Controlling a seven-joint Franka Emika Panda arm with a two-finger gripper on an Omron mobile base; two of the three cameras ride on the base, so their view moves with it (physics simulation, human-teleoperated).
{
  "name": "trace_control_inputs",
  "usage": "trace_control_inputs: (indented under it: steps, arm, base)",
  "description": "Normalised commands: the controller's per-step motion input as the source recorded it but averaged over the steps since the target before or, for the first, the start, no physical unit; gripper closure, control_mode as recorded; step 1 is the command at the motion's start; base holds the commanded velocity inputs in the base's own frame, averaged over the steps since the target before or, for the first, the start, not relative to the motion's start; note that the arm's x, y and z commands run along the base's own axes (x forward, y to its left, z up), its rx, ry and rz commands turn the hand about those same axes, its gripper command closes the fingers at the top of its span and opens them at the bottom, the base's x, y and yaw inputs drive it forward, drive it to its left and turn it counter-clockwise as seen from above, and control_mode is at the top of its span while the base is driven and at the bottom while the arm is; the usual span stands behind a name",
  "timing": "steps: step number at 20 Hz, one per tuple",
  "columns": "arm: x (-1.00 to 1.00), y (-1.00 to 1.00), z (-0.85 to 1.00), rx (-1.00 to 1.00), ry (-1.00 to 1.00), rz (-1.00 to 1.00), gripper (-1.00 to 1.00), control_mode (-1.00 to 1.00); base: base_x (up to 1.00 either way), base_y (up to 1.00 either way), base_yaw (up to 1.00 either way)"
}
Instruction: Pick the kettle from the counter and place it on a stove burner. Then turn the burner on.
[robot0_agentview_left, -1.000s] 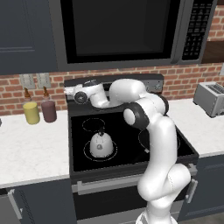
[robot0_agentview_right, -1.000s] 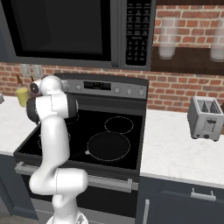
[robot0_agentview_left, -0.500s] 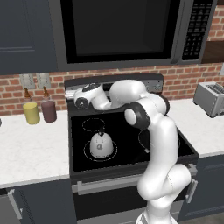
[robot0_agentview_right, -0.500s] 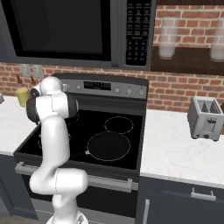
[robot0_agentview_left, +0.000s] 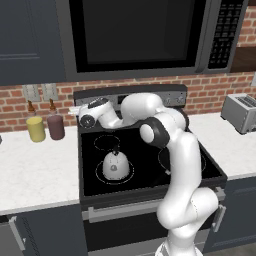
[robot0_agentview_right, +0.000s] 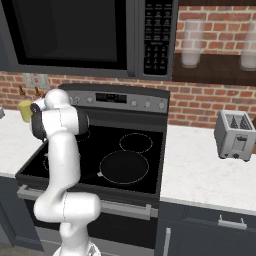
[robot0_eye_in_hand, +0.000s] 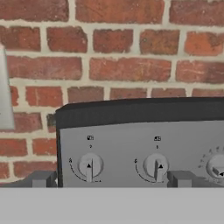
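The gripper (robot0_eye_in_hand: 109, 178) faces the left end of the stove's grey back panel (robot0_eye_in_hand: 144, 144). Its two grey fingertips (robot0_eye_in_hand: 41, 178) rise at the bottom of the hand view, spread wide apart with nothing between them. The left fingertip stands below the panel's left edge, the right one just beside the second knob (robot0_eye_in_hand: 156, 167). The first knob (robot0_eye_in_hand: 89, 166) lies between the two fingertips. Both knob pointers aim straight up. A third dial (robot0_eye_in_hand: 217, 166) is cut off at the right edge of the hand view. Above and to the left of the panel is a red brick wall (robot0_eye_in_hand: 113, 43).

In the left base view the hand (robot0_agentview_left: 92, 114) hovers above the rear left corner of the stove (robot0_agentview_left: 145, 162), close to the back panel, with the arm (robot0_agentview_left: 170, 150) bent over the cooktop from the front. The fingertips themselves cannot be made out in this view.

The kettle (robot0_agentview_left: 115, 164) stands upright on the front left burner (robot0_agentview_left: 100, 175) of the stove, well apart from the hand, its dark handle on top and a round mark on its side facing the camera. It is off the counter (robot0_agentview_left: 35, 167).

On the counter to the left of the stove, against the wall at the rear edge, stand a yellow bottle (robot0_agentview_left: 36, 128) and a maroon bottle (robot0_agentview_left: 55, 126), just beside each other. A toaster (robot0_agentview_left: 240, 112) sits on the counter to the right of the stove, near the rear edge. A microwave (robot0_agentview_left: 145, 35) hangs above the stove.

In the right base view the arm's upper segments (robot0_agentview_right: 57, 120) cover the left burners.
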Motion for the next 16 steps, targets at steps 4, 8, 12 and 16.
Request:
trace_control_inputs:
  steps: [4, 8, 12, 16]
  arm:
    - [0.0, 0.33, -0.08, -0.06, 0.0, 0.0, -1.0, -1.0]
    - [0.0, 0.07, 0.0, -0.02, 0.0, 0.0, -1.0, -1.0]
    - [0.04, 0.0, -0.01, 0.0, 0.0, 0.0, -1.0, -1.0]
    - [0.04, 0.0, -0.17, 0.0, 0.0, 0.0, -1.0, -1.0]
  base:
    - [0.0, 0.0, 0.0]
    - [0.0, 0.0, 0.0]
    - [0.0, 0.0, 0.0]
    - [0.0, 0.0, 0.0]
